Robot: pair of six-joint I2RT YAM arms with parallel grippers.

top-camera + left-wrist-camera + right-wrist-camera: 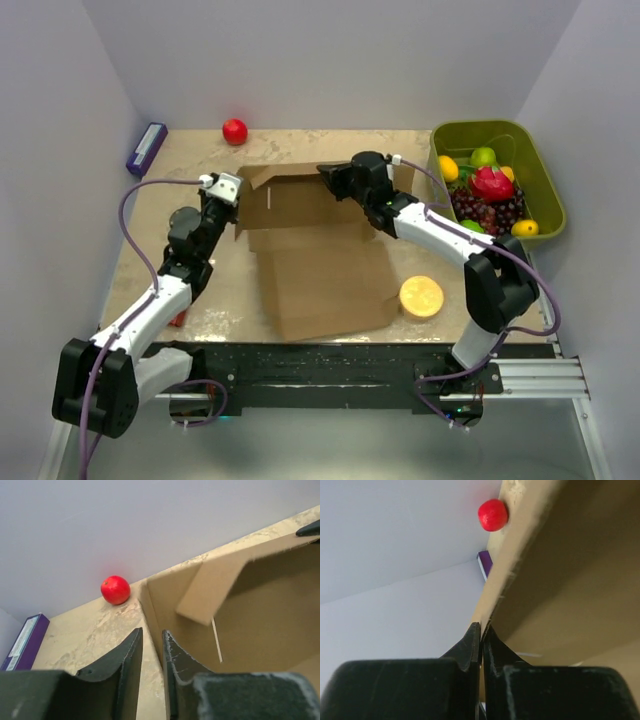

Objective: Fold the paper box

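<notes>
The paper box (320,285) is brown cardboard in the middle of the table, its base lying flat toward me and its lid standing at the far end. My left gripper (230,190) is at the lid's left side. In the left wrist view its jaws (152,631) stand a little apart, open, with the lid's edge (150,610) running into the gap. My right gripper (330,176) reaches over the lid from the right. In the right wrist view its jaws (481,626) are shut on the thin cardboard edge of the box (570,580).
A red ball (235,131) lies at the back of the table, just behind the box. A purple carton (146,148) lies at the back left corner. A green bin (545,195) of toy fruit stands at the right. A yellow round disc (421,296) lies near the base's right edge.
</notes>
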